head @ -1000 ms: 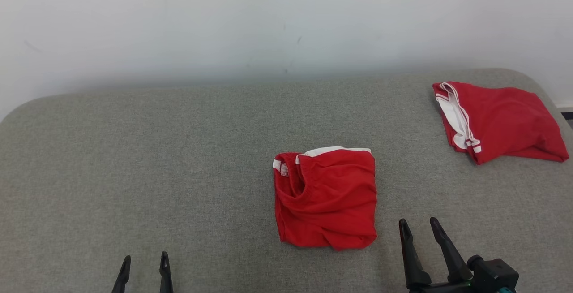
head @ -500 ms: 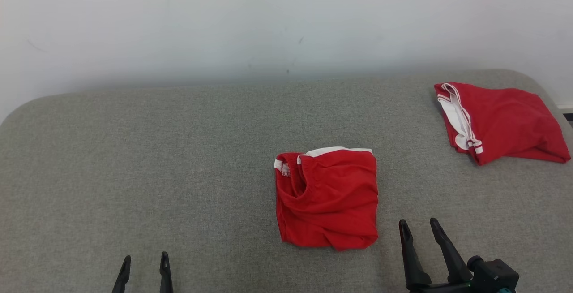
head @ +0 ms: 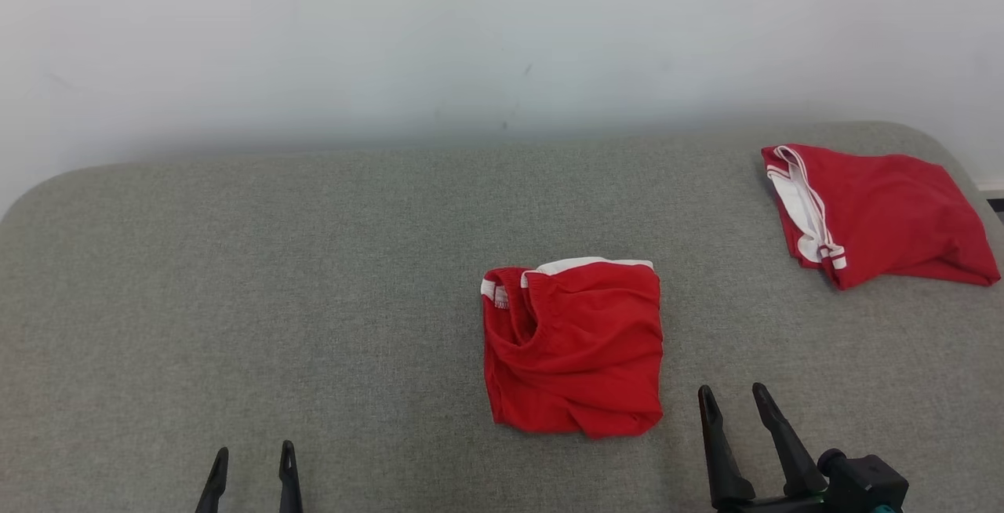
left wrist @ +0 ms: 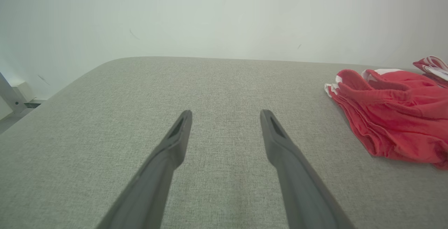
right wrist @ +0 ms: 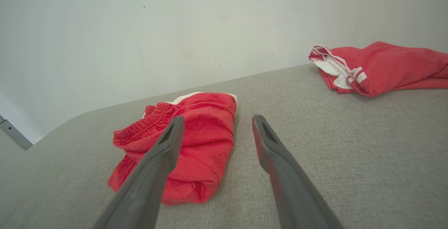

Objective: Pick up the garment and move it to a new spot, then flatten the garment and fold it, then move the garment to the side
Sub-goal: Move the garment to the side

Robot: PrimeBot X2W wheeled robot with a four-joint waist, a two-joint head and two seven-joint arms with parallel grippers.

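Observation:
A red garment (head: 572,348) with white trim lies folded into a rough square near the middle of the grey padded table (head: 314,262); it also shows at the right of the left wrist view (left wrist: 395,117) and ahead-left in the right wrist view (right wrist: 189,145). My right gripper (head: 736,395) stands open just right of its near right corner, apart from it, nothing between the fingers (right wrist: 161,159). My left gripper (head: 252,458) is open at the lower left, far from the cloth, over bare table (left wrist: 224,113).
A second red garment (head: 878,211) with white trim lies folded at the table's far right corner (right wrist: 378,68). A white wall (head: 471,42) rises behind the table. The table's rounded edges curve off at far left and far right.

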